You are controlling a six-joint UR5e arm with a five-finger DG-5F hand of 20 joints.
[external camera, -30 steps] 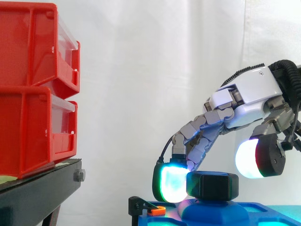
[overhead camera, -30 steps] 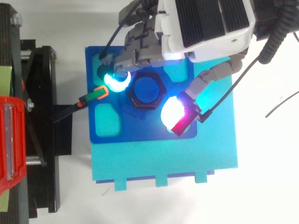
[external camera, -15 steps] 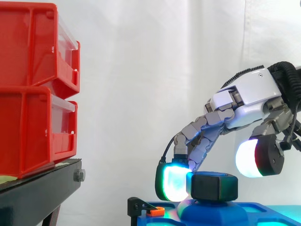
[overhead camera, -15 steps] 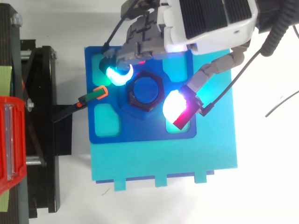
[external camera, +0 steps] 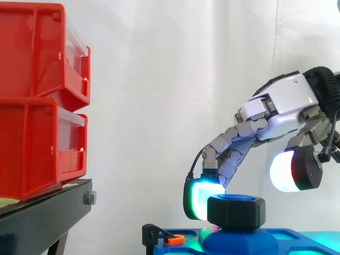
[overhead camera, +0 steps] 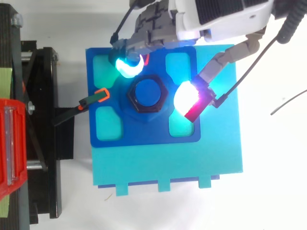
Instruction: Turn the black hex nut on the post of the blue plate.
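The black hex nut (external camera: 236,212) sits on the post (overhead camera: 147,92) at the centre of the blue plate (overhead camera: 144,139), which lies on a cyan base (overhead camera: 168,167). A small clamp with an orange tip (overhead camera: 96,98) meets the plate's left edge. The hand (external camera: 284,106) straddles the nut with its fingers apart and nothing clasped. A cyan-green fingertip pad (external camera: 199,197) hangs just beside the nut's far left flank. We cannot tell whether the two touch. The thumb pad (external camera: 284,171), glowing white and red, is raised above and to the right of the nut, clear of it. We judge this to be the regrasp between turning strokes. The next move calls for lowering the thumb onto the opposite flat and pinching the nut before turning it about the post.
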